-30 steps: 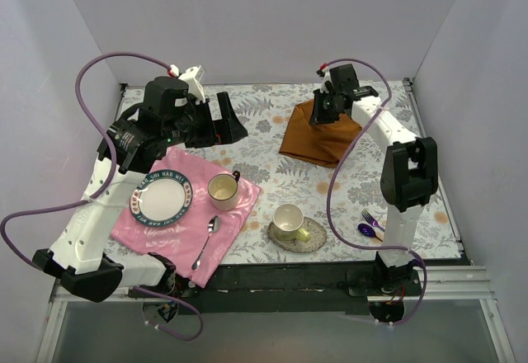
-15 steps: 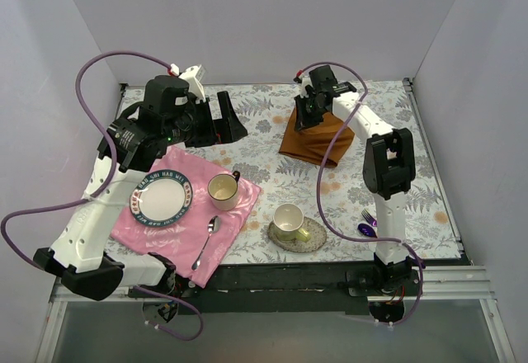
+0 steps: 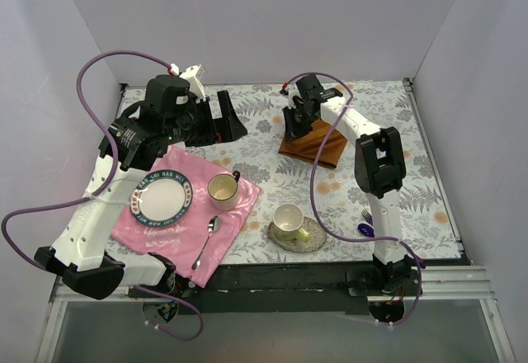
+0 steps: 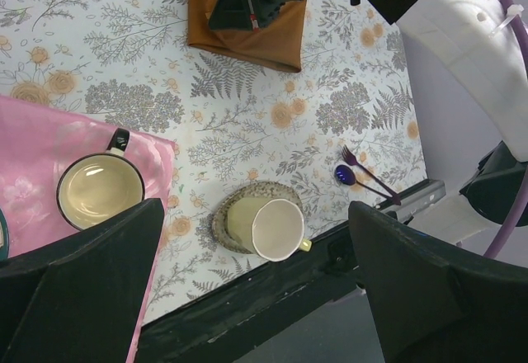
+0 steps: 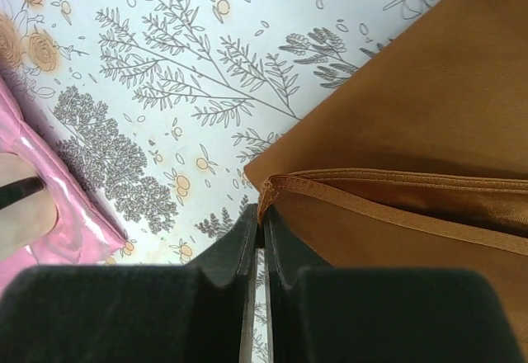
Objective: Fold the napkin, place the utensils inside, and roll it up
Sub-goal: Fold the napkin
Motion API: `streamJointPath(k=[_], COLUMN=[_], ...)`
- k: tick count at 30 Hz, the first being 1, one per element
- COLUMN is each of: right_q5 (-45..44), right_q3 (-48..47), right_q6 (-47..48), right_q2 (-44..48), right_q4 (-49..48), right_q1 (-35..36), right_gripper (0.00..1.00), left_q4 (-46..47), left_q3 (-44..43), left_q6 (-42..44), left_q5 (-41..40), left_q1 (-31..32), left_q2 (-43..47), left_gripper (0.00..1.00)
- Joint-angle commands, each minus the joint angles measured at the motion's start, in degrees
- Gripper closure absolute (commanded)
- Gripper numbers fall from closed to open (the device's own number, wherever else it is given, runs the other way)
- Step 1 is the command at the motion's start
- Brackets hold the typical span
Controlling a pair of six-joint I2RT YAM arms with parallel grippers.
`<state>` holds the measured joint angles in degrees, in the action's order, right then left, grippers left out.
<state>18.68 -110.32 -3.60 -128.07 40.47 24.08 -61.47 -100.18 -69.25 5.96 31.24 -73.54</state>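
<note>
Judged to be in the fold, the first step of the task, with placing and rolling not yet begun. Found toward the far middle of the flowered worktop (image 3: 262,136): the napkin (image 3: 318,148), rust-orange, doubled over itself with one layer raised above the other. Pinched on its hemmed corner: the right claw (image 5: 262,229), jaws closed to a sliver with the hem between them, plain from the right wrist view. Hanging high near the far side of the pink cloth (image 3: 227,239), gaping wide and gripping nothing: the left claw (image 3: 224,122). Next, in all likelihood: letting go without dragging the lower layer askew. Room enough for it, seemingly: bare flowered surface between napkin and pink cloth, and more to the napkin's right. Less slack behind, with the back wall (image 3: 272,41) close. Crowded at the near left: on the pink cloth a plate (image 3: 162,196), a mug (image 3: 223,190) and a silver spoon (image 3: 206,243); just beside its right border a cup (image 3: 287,219) on a saucer (image 3: 312,236). Smallest, and well apart from the work: the utensils (image 4: 359,173), a purple fork (image 4: 353,158) and a dark blue spoon (image 4: 344,175) side by side at the near right lip, next to the right arm's base; no orange knife made out. Worth minding later: that lip, right beside them.
</note>
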Motion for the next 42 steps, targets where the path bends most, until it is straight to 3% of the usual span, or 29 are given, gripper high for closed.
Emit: streamJointPath(k=[1,4,7,11,14,18,21,25,30,36,42], right_q5=[2.24,2.33,2.50,0.50,0.05,-6.53,-11.10,-16.65,-15.87,-13.84,-14.28], right_q3=[-2.09,-2.79,-3.75,-7.97,-6.06,5.45,8.37,4.51,-3.31,-5.08,-4.29], right_q6=[0.61,-0.01,-2.55,-10.19,-18.79,-28.03,-31.29,-27.26,-22.16,-21.80,-21.89], right_q2=[-1.56,-2.18,-1.57,1.68,6.42,12.22,11.71,8.03,2.66,-1.56,-3.41], right_q4=[0.57,1.45,2.42,4.00,1.73,-3.98,-3.56,-1.44,-0.92,-1.53,-1.88], right_q1=[0.27,0.27,0.27,-0.86,-6.11,-14.92,-19.58,-22.93,-23.55,-23.55,-23.55], right_gripper=[0.88,0.81,0.68,0.42,0.38,0.36,0.39,0.41,0.46,0.52,0.54], left_q4=[0.04,1.00,3.11,8.63,14.24,21.65,22.27,27.98,22.98,22.71,22.97], left_q3=[0.51,2.17,4.37,9.81,12.54,16.86,13.62,9.41,-2.02,-8.89,-10.82], left_q6=[-0.35,-1.05,-1.67,-4.91,-6.33,-6.77,-5.37,-3.70,-3.52,-5.10,-7.38], left_q5=[-0.24,0.37,2.04,3.18,6.95,10.30,10.04,7.05,4.16,4.58,5.64], left_q1=[-0.22,-0.31,-0.39,-0.31,-0.31,-0.31,-0.39,-0.22,-0.31,-0.48,-0.48], left_q2=[1.29,1.55,1.56,0.86,-3.18,-11.00,-20.22,-28.13,-43.93,-50.73,-54.17], left_gripper=[0.05,0.05,0.04,0.03,0.06,0.14,0.21,0.16,0.19,0.25,0.24])
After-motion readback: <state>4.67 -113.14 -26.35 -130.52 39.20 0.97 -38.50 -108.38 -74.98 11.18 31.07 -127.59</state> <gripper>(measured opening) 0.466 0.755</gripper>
